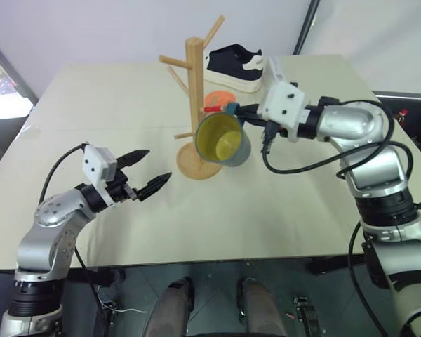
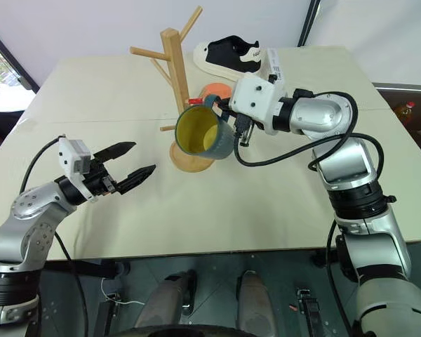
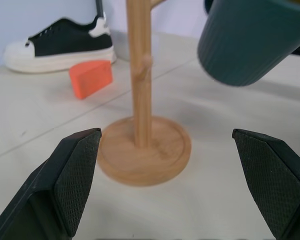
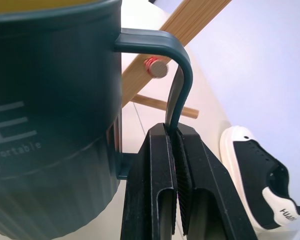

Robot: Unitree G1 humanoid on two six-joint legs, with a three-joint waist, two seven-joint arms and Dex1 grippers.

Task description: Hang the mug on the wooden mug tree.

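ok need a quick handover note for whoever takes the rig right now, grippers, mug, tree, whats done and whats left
Right gripper: shut on the mug's handle, holding the mug in the air, tipped with its yellow inside toward the camera, just in front of the wooden mug tree.
Left gripper: open, holding nothing, low over the table on the left of the tree.
Also on the table behind the tree: a black and white shoe and an orange piece.
Done: mug picked up and brought to the tree.
Left: slip the handle over a peg, release.
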